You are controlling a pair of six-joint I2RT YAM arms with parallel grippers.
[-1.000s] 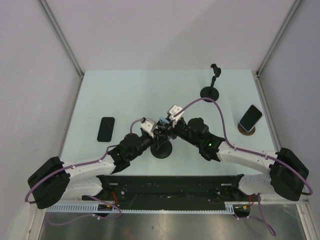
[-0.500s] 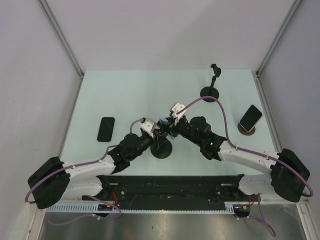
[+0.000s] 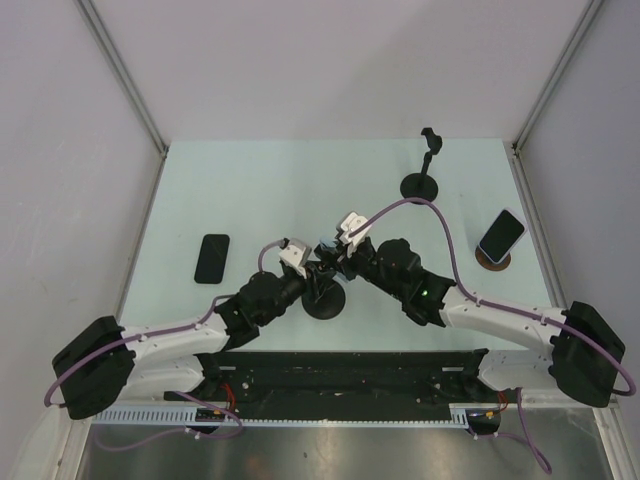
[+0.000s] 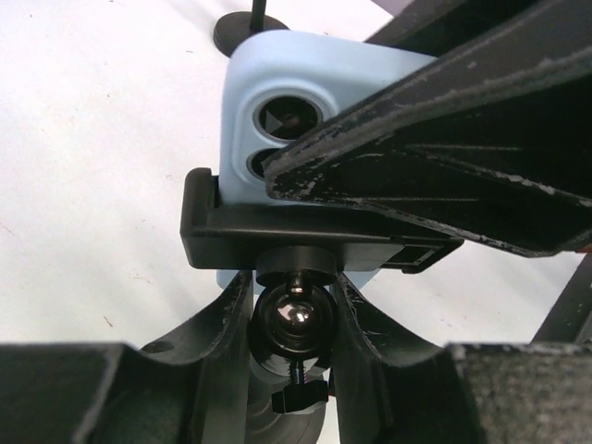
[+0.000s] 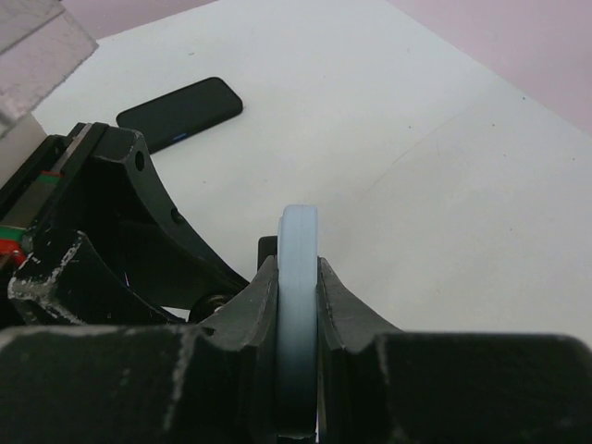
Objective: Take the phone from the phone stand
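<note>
Since a second ago the right arm has edged in toward the middle of the counter (image 3: 260,190), and its pincer has drawn in. The right pincer (image 5: 298,277) is now clenched on the phone (image 5: 298,231). In the right wrist view one finger presses each flat face of the pale blue case, which stands on edge between them.

The phone is not off yet. It sits in the black clamp (image 4: 305,236) at the top of the phone stand (image 3: 323,300), near the middle of the counter, with its camera lenses facing the left wrist. The left arm has hardly shifted. The left pincer (image 4: 291,294) grips the phone stand just under the clamp, its two fingers hugging the shiny ball joint (image 4: 294,322) from either side.

From above, both arms meet in a V over the stand's round base. Well apart from them, a black phone (image 3: 212,258) lies flat toward the left side. A second stand (image 3: 421,180) rises at the back right, and another phone (image 3: 501,235) leans on a round wooden base (image 3: 492,262) near the right edge.
</note>
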